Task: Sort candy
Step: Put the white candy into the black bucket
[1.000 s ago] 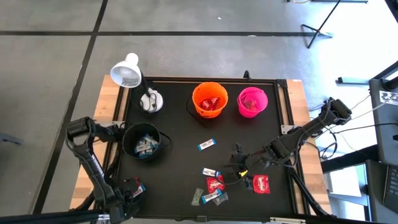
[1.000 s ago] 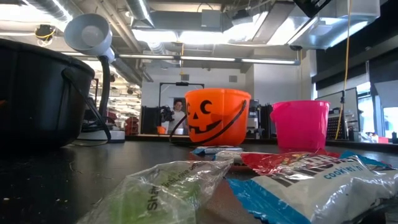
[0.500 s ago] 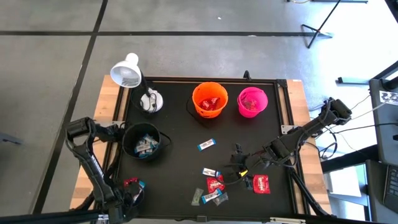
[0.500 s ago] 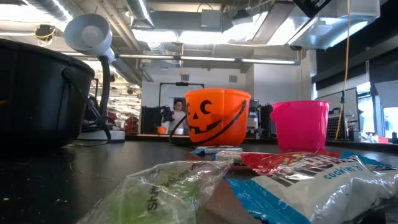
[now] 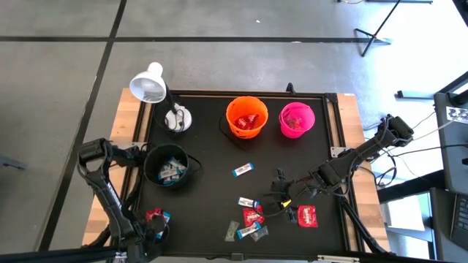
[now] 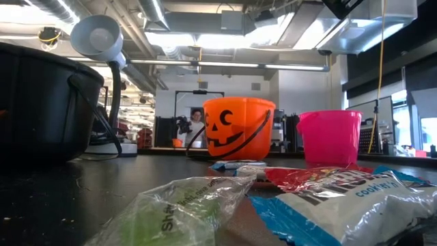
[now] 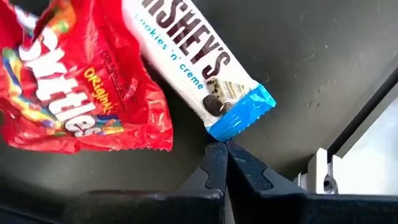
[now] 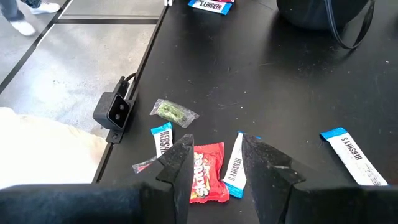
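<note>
left pincer [image 7: 217,151]: just snapped closed at desk's near-left corner, fingertips together, apparently pinching the Hershey's bar [image 7: 198,59] tip beside Skittles pack [image 7: 74,87] | right pincer [image 8: 214,163]: half-open, hovering over candy cluster | next: lift bar, judged.

Robotics lab or workshop. Exposed ducts and strip lights [image 6: 225,41] running across open ceiling. Bare concrete floor [image 5: 219,58] with dark seams surrounding tabletop [image 5: 212,183]. Tripod legs [image 5: 376,33] standing far right. Cables trailing off right edge. Person [image 6: 196,123] sitting in far doorway among equipment.
</note>
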Tool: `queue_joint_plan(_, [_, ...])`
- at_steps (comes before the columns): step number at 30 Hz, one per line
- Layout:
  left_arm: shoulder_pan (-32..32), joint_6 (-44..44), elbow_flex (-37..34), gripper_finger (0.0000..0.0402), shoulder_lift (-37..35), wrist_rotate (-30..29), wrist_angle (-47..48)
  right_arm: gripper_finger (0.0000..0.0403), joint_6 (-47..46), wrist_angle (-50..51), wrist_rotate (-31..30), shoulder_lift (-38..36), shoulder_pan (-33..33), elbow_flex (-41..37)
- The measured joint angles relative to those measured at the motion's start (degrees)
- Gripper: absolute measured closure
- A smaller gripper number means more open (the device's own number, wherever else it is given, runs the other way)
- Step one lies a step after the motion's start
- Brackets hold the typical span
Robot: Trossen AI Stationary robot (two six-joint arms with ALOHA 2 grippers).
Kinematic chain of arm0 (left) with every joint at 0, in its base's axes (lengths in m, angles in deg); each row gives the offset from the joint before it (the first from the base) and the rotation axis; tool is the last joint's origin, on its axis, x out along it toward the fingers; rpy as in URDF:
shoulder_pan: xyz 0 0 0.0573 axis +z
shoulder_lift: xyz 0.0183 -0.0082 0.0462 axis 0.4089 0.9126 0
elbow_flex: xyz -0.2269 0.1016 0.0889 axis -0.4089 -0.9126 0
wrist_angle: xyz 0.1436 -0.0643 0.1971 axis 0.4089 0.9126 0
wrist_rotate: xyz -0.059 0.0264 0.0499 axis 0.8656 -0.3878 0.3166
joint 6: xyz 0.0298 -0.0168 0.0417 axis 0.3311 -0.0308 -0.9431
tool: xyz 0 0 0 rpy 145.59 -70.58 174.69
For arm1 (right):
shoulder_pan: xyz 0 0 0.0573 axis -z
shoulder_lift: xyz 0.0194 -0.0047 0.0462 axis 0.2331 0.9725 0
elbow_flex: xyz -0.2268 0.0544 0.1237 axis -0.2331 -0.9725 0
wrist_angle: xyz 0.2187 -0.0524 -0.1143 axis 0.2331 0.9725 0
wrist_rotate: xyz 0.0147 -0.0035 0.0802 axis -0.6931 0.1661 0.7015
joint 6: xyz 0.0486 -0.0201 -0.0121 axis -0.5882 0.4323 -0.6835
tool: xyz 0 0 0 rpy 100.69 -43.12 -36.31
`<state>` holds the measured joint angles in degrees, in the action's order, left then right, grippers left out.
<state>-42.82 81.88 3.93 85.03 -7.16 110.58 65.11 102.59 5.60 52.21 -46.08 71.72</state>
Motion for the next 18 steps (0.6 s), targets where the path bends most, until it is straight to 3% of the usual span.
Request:
queue_joint_plan(6, [0.2,-4.1,7.1,0.0401,0.4,-3.0,13.2,0.0269,0.0,0.0,0.0,0.0,0.0,0.0])
queue_joint_plan(9, [0.1,-7.5,9.6,0.0401,0.3,-5.8,14.3,0.0269,0.0,0.0,0.0,0.0,0.0,0.0])
queue_joint_plan(14, [0.5,-11.3,10.1,0.0401,0.2,-4.0,12.2,0.0269,-0.1,0.0,0.0,0.0,0.0,0.0])
queue_joint_plan(18, [1.2,-14.4,10.1,0.0401,0.2,-5.9,9.8,0.0269,-0.1,0.0,0.0,0.0,0.0,0.0])
